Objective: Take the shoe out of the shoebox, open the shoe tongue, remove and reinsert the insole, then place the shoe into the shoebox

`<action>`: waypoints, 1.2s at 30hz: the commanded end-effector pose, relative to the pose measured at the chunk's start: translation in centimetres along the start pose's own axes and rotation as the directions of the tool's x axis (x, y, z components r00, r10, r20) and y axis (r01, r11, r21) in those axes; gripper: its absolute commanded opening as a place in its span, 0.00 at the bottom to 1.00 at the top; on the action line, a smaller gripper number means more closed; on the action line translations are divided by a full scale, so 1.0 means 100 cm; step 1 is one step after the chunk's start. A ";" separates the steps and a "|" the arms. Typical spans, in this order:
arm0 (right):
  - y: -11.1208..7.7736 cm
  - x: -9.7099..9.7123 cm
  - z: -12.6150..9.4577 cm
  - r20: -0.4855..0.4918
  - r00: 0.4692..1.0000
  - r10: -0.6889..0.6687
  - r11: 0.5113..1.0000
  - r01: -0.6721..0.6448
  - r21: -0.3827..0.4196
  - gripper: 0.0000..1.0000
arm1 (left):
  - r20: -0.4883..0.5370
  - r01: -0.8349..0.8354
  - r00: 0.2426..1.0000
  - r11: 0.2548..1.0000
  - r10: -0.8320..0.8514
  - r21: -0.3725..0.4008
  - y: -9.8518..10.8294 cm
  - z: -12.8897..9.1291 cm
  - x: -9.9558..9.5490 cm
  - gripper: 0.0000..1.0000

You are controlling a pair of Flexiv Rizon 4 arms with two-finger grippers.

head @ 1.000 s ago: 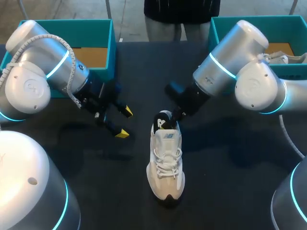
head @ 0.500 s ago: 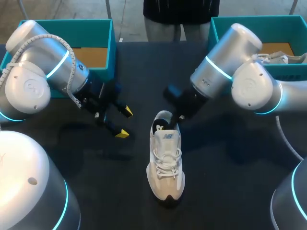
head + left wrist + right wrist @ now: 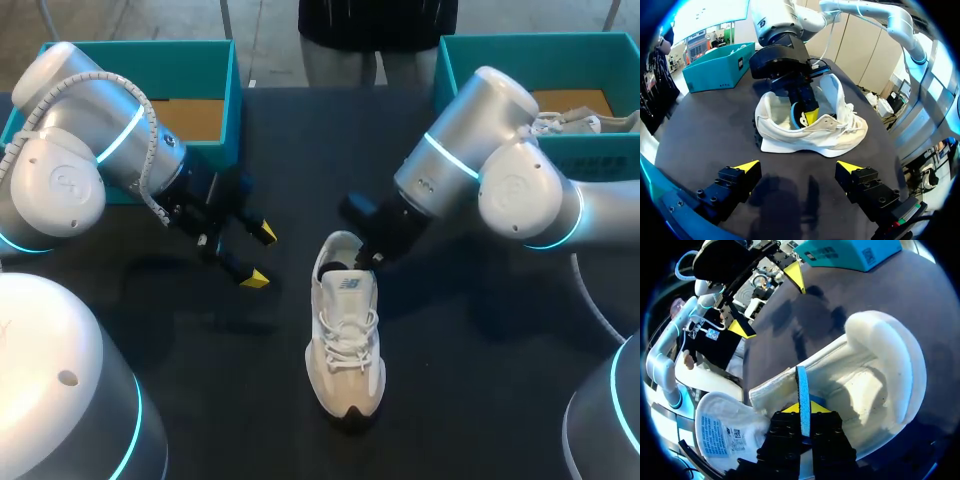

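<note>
A white lace-up shoe [image 3: 345, 340] stands on the dark table, toe toward the front edge. My right gripper [image 3: 362, 262] reaches into its heel opening from the right. In the right wrist view the gripper [image 3: 805, 410] is shut on the thin blue edge of the insole [image 3: 802, 390], which stands up inside the shoe [image 3: 880, 375]. The tongue [image 3: 725, 425] stands upright. My left gripper [image 3: 260, 255] hangs open to the left of the shoe, apart from it. In the left wrist view the shoe [image 3: 810, 132] lies ahead of its spread fingers [image 3: 747, 166].
A teal box [image 3: 232, 100] with a cardboard floor sits at the back left. Another teal box [image 3: 520, 45] at the back right holds a second shoe [image 3: 590, 122]. Bare dark table surrounds the shoe.
My right arm has shifted left and lower into the shoe's heel opening, and its fingers have closed on the insole. The left arm has not moved.
</note>
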State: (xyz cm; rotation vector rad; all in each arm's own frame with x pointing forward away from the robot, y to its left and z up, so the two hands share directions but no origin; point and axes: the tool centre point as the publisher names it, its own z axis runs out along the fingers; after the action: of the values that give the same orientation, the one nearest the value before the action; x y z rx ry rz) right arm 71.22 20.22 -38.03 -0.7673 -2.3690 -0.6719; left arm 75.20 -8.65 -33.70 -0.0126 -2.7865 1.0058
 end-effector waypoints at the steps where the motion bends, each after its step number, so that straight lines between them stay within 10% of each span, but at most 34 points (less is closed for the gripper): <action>1: 0.002 0.007 -0.003 0.029 1.000 -0.003 1.000 0.003 0.004 0.30 | 0.001 0.000 1.000 1.000 0.000 -0.002 0.000 0.000 0.000 1.00; 36: 0.027 0.035 -0.063 0.247 0.966 -0.082 0.992 0.103 -0.072 0.82 | 0.001 0.000 1.000 1.000 0.000 -0.002 0.000 0.000 0.000 1.00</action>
State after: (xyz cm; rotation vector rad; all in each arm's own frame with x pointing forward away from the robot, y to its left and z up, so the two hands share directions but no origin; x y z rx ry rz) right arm 73.42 20.52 -31.80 -0.8030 -2.6053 -0.7610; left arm 75.20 -8.65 -33.70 -0.0126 -2.7865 1.0058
